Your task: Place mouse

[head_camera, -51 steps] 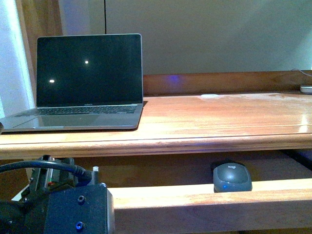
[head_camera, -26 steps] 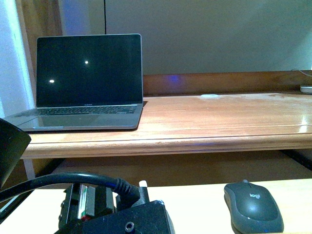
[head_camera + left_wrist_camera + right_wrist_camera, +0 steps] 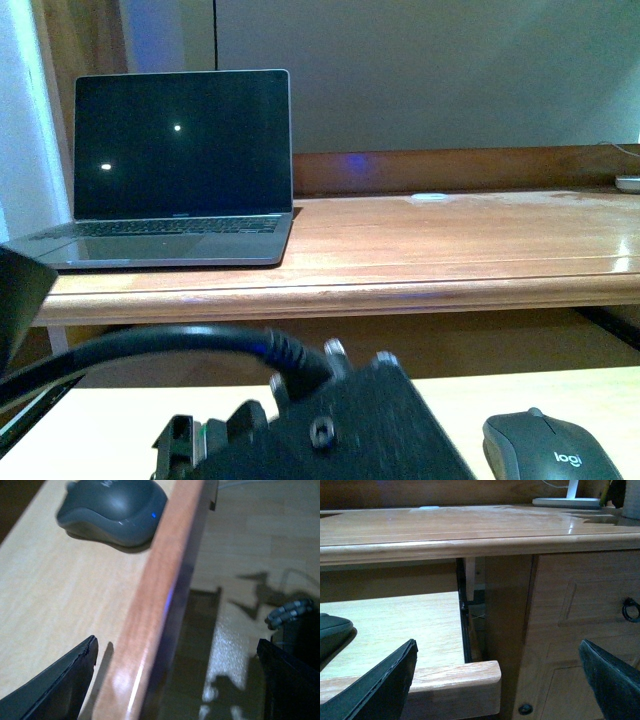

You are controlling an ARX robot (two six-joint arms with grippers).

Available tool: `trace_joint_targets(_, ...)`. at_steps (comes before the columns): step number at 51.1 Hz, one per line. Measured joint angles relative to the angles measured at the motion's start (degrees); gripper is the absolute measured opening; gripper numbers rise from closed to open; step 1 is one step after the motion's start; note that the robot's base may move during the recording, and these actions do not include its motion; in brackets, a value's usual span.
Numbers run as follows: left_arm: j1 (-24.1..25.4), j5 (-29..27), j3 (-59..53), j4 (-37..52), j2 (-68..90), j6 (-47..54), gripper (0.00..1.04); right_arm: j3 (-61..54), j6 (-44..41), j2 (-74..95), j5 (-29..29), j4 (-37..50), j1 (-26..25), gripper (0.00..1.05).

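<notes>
Mouse on pull-out tray, near right, by front rail. L gripper & R gripper both spread, empty.

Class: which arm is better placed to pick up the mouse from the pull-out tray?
Probably the left. The mouse lies rightward on the tray, near the open left claw, which straddles its front lip.

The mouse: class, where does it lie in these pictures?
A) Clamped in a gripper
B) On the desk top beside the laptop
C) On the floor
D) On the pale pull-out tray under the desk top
D: the mouse rests on the pale pull-out tray, below the desk top that carries the laptop, and no gripper touches it.
</notes>
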Motion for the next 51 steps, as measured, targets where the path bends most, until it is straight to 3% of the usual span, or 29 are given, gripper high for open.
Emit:
trace_joint_targets(15, 4.09, -2.89, 5.88, 11.04, -4.17, -17.75, 0.97, 0.00, 0.00, 0.00, 0.00, 0.00, 0.00, 0.97)
trace_joint_targets(23, 4.57, -11.30, 7.85, 15.50, -10.14, -27.58, 0.97, 0.00, 0.00, 0.00, 0.00, 0.00, 0.00, 0.97)
trace_joint_targets(26, 4.52, -17.42, 7.58, 16.81, -12.85, -28.98, 0.97, 0.00, 0.00, 0.00, -0.02, 0.00, 0.00, 0.97)
trace_joint_targets(32, 4.46, -35.43, 4.87, 19.56, -17.68, -30.60, 0.97, 0.00, 0.00, 0.00, 0.00, 0.00, 0.00, 0.97)
trace_joint_targets(41, 2.14, -54.42, -1.33, 20.87, -24.57, -31.32, 0.97, 0.00, 0.00, 0.00, -0.02, 0.00, 0.00, 0.97)
trace_joint_targets(46, -3.32, -67.45, -7.74, 20.41, -31.82, -31.08, 0.97, 0.00, 0.00, 0.00, 0.00, 0.00, 0.00, 0.97)
trace_joint_targets(51, -8.33, -76.63, -12.59, 19.67, -37.35, -31.10, 0.97, 0.00, 0.00, 0.00, -0.02, 0.00, 0.00, 0.97)
